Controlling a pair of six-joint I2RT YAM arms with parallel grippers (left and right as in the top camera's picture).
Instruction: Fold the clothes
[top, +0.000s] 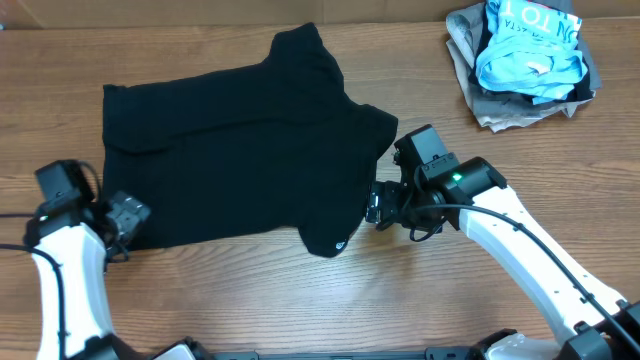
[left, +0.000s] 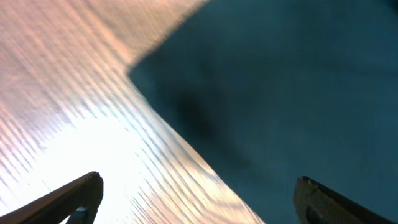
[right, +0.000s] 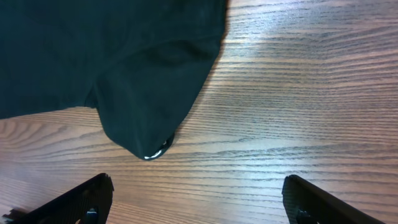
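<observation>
The clothes, a black T-shirt (top: 240, 150), lie spread on the wooden table (top: 300, 300), with a small white mark (top: 338, 245) at the near right corner. My left gripper (top: 135, 215) is open at the shirt's near left corner; in the left wrist view (left: 198, 190) its fingers straddle the black cloth's (left: 280, 93) edge over bare wood. My right gripper (top: 378, 205) is open beside the shirt's right edge. In the right wrist view (right: 198, 190) only wood lies between its fingers, with the sleeve tip (right: 149, 134) just ahead.
A pile of other garments (top: 525, 60), light blue on grey-tan, sits at the far right corner of the table. Black cables run beside both arms near the front edge.
</observation>
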